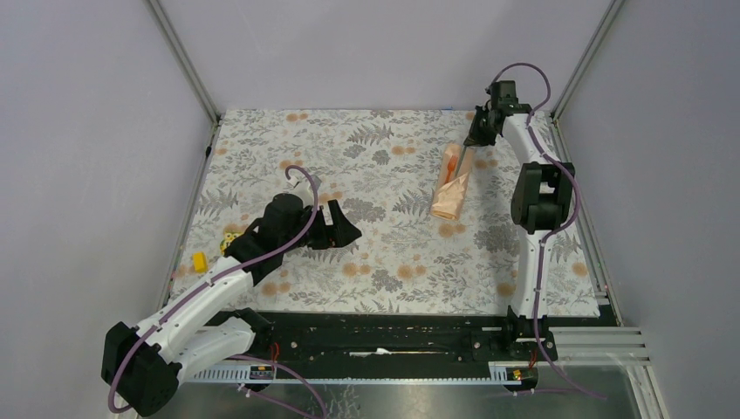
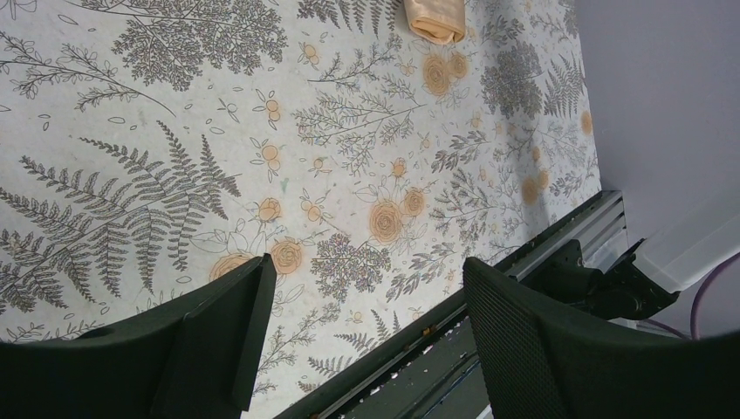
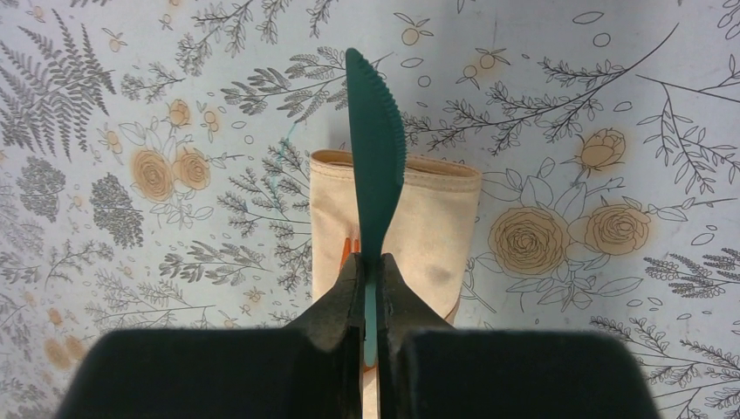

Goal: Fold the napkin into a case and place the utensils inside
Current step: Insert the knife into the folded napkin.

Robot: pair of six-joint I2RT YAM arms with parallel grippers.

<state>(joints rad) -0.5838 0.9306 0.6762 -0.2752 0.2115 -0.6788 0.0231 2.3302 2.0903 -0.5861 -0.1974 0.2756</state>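
The peach-orange napkin lies folded into a narrow case (image 1: 451, 195) at the back right of the table, and its near end shows at the top of the left wrist view as the case (image 2: 434, 19). An orange-red utensil (image 1: 449, 162) pokes out of its far end. My right gripper (image 1: 472, 140) hovers over that end, shut on a teal-green knife (image 3: 375, 157) whose serrated blade points out over the case (image 3: 436, 227). A sliver of the orange-red utensil (image 3: 349, 249) shows beside the right gripper (image 3: 371, 262). My left gripper (image 1: 345, 229) (image 2: 366, 266) hangs open and empty over the table's middle.
A grey floral tablecloth (image 1: 393, 262) covers the table. A small yellow block (image 1: 199, 260) lies near the left edge, beside my left arm. The black rail (image 1: 393, 336) runs along the near edge. Grey walls close in on both sides and behind.
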